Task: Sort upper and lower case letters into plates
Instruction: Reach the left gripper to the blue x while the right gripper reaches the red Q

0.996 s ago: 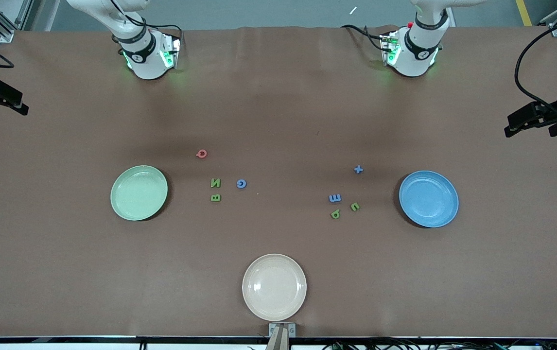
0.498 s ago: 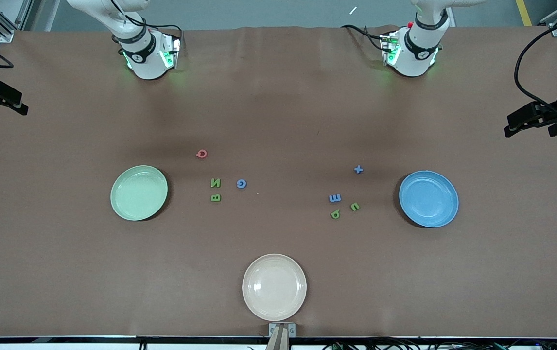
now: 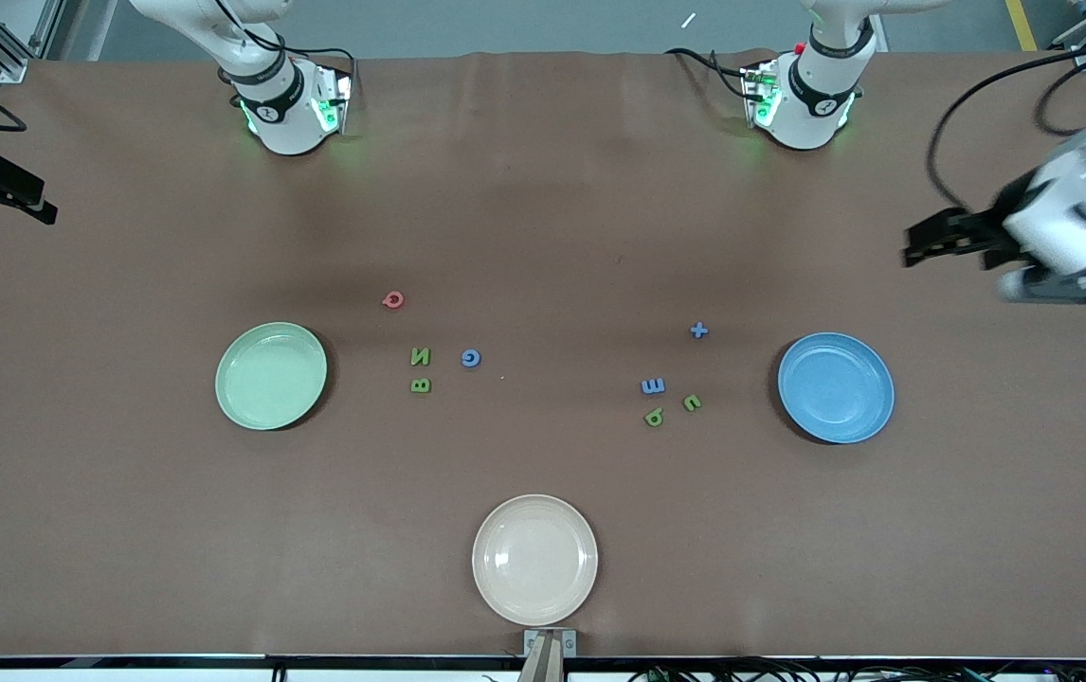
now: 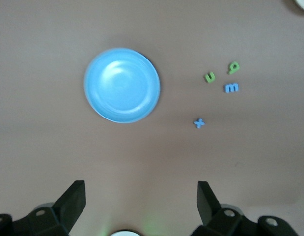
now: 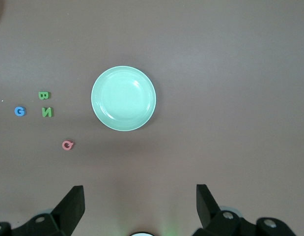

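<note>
Nearest the front camera, at the middle of the counter's (image 3: 126, 530) front edge, sits a round, shallow cream-beige plate (image 3: 534, 559), holding nothing.

Farther in, across the middle of the brown counter, lie the two task plates, equal in size and both bare inside: the pale green round plate (image 3: 270, 375) toward the right arm's end and the blue round plate (image 3: 836, 387) toward the left arm's end.

Between them the tiny flat toy letters rest on the brown surface in two loose clusters, none on a plate. Near the green plate are a green B (image 3: 421, 385), a green N (image 3: 421, 356) just beside it and farther from the camera, a blue G (image 3: 471, 357) beside the N, and a red Q (image 3: 393, 299) farthest back. Near the blue plate are a green letter that reads as p or q (image 3: 654, 417), a small green u-like letter (image 3: 692, 403), a blue m-shaped letter (image 3: 654, 385) and, farthest of that group, a blue x (image 3: 698, 330).

The left gripper (image 4: 142, 204) hangs high over the counter's left-arm end, its fingers spread wide and pinching nothing. The right gripper (image 5: 139, 204) waits over the edge at the right arm's end, fingers likewise spread and bare.
</note>
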Robot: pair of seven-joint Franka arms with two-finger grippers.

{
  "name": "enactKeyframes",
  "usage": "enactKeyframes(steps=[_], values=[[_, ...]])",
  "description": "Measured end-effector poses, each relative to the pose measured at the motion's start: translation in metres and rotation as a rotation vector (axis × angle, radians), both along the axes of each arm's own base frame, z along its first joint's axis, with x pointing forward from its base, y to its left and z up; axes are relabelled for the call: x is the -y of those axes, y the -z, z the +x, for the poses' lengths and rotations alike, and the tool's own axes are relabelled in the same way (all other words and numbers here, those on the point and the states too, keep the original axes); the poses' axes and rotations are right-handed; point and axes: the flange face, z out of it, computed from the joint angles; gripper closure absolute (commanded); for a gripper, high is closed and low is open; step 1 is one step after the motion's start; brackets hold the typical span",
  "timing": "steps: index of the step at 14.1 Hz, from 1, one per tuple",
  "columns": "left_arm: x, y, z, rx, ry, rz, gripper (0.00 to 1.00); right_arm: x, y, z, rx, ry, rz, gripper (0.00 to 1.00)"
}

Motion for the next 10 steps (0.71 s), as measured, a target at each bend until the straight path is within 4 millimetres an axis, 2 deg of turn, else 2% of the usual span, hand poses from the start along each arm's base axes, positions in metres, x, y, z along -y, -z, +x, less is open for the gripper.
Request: enactKeyframes(steps=[3,5,7,10], values=[[0.068,0.069,-0.004,0.027,-0.062,0.000,0.00,0.001,-0.005,0.000,0.012,0.002,-0.002,0.00],[0.102,0.117,-0.014,0.054,-0.101,-0.009,0.00,0.007,-0.004,0.001,0.013,0.013,-0.002,0.00],[0.121,0.160,-0.028,0.065,-0.108,-0.016,0.00,0.011,0.009,0.010,-0.003,0.021,-0.002,0.00],[0.135,0.215,-0.044,0.069,-0.097,0.004,0.00,0.013,0.047,0.037,-0.042,0.023,-0.006,0.00]])
